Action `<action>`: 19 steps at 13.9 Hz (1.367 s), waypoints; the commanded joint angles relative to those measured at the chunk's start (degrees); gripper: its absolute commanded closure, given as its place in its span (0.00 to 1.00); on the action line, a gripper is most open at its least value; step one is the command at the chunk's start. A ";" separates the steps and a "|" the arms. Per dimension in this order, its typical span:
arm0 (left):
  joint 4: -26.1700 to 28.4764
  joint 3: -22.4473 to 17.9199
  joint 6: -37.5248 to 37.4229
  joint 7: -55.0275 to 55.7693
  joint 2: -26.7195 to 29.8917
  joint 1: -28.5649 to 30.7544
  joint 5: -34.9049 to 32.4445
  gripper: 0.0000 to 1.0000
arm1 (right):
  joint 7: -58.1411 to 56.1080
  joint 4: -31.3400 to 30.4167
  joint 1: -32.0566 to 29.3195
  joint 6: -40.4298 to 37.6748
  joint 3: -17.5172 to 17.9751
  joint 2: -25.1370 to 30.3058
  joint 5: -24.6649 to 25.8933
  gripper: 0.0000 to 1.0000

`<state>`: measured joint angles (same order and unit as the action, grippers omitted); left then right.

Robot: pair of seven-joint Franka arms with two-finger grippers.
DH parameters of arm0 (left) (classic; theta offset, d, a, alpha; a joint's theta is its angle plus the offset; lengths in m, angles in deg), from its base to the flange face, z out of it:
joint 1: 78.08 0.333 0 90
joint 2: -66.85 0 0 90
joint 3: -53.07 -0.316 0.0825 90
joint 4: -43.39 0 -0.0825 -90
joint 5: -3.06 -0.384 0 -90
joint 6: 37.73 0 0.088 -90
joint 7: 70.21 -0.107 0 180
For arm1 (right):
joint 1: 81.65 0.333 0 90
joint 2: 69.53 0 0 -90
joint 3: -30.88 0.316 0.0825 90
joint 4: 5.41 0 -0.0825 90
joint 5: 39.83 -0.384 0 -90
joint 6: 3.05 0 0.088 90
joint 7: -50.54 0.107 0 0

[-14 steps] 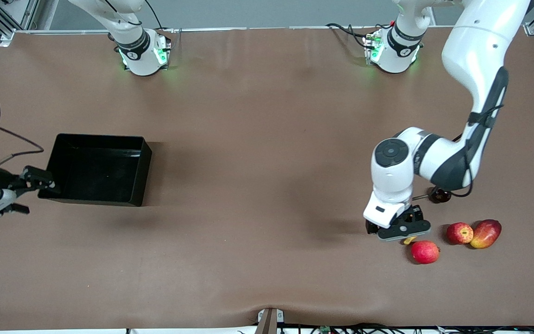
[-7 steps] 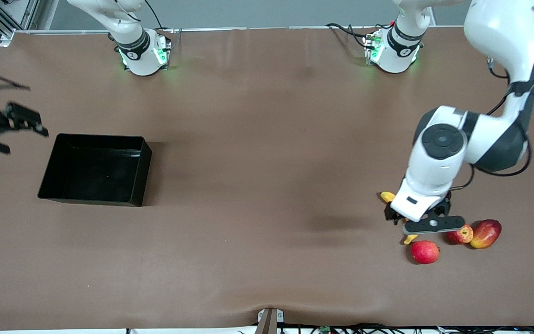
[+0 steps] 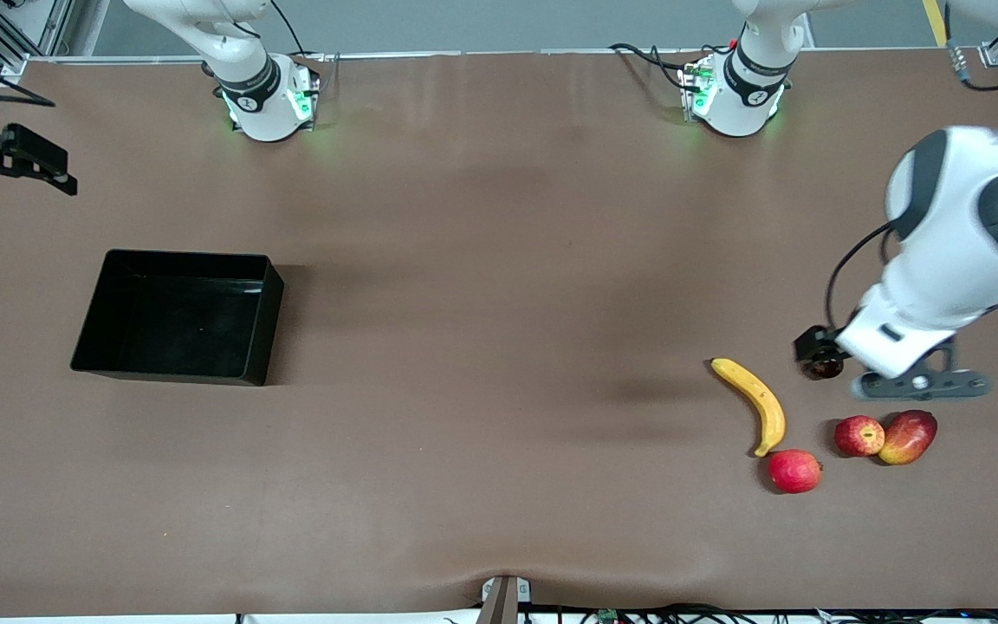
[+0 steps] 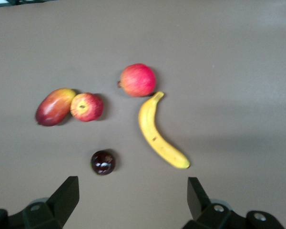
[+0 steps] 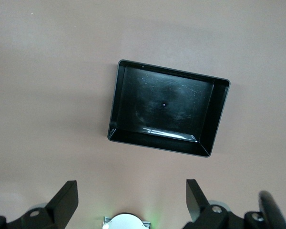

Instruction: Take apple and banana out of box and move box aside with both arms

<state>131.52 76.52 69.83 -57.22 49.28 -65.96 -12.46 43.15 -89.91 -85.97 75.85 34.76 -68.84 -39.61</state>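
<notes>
The yellow banana [image 3: 759, 406] [image 4: 157, 136] lies on the brown table toward the left arm's end. The small red-yellow apple [image 3: 859, 435] [image 4: 86, 106] sits beside it, touching a mango. My left gripper [image 3: 919, 383] [image 4: 132, 198] hangs open and empty over bare table by a small dark fruit, above this group. The black box [image 3: 178, 321] [image 5: 167, 107] stands empty toward the right arm's end. Open and holding nothing, my right gripper [image 3: 18, 163] [image 5: 132, 198] is up over the table's edge at that end, clear of the box.
A red-yellow mango [image 3: 908, 436] [image 4: 55, 106] lies against the apple. A plain red round fruit [image 3: 794, 471] [image 4: 137, 79] sits at the banana's tip nearest the front camera. A small dark fruit [image 3: 826, 367] [image 4: 103, 162] rests between banana and left gripper.
The left arm rose and swung off the banana toward its own end of the table, uncovering the fruit. The right gripper left the box's corner and lifted away to the table's edge.
</notes>
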 commanded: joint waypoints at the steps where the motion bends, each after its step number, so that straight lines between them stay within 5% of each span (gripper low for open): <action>1: -4.01 0.37 -5.95 -1.30 1.14 0.36 1.28 0.00 | 1.33 1.87 0.11 0.73 -0.62 -0.86 1.54 0.00; 10: -4.37 0.28 -11.58 -3.13 8.42 0.27 3.20 0.00 | -4.82 -3.04 0.02 1.69 -0.44 1.95 0.92 0.00; 12: -2.97 -2.60 -11.67 -5.86 11.67 -1.39 7.41 0.00 | -4.82 -3.04 0.02 1.78 -0.53 1.95 0.92 0.00; 15: -1.03 -14.02 -14.12 -8.40 14.67 -10.52 11.72 0.00 | -4.82 -2.60 -0.07 1.87 -0.53 1.68 1.18 0.00; 19: 5.89 -15.19 -14.40 -10.18 21.07 -11.51 13.31 0.00 | -4.82 -2.60 -0.07 1.78 -0.62 1.60 1.18 0.00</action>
<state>131.15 62.13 54.67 -66.30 64.77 -76.71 -0.71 38.92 -91.38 -85.90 77.20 34.05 -68.54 -39.47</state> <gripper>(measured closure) 0.000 0.000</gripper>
